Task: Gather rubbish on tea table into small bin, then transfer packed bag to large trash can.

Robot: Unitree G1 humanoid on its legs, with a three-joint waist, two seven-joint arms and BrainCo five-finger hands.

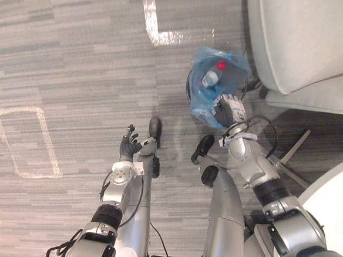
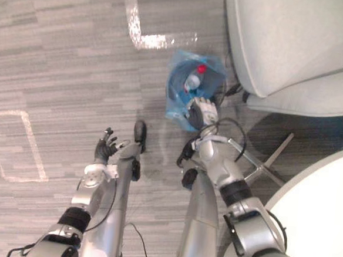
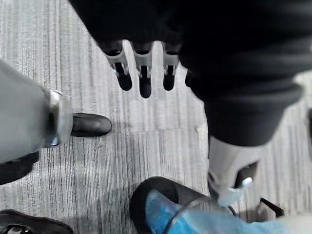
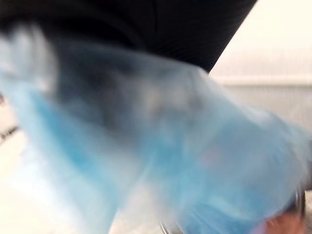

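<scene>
Where the pale chair (image 1: 307,38) fills the upper right, the blue bag (image 1: 204,100) sits beside it in the small bin (image 3: 153,192) — a red-capped bottle (image 1: 211,78) inside. The right hand (image 1: 230,108) grips the bag's lower edge. The left hand (image 1: 129,144) hovers left of centre — fingers apart, holding nothing.

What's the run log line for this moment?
right hand: on near edge of blue bag | blue bag: in small bin, holds red-capped bottle | left hand: open, idle over floor

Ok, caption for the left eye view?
Right hand at the blue bag in the small bin; left hand open above the floor.
</scene>
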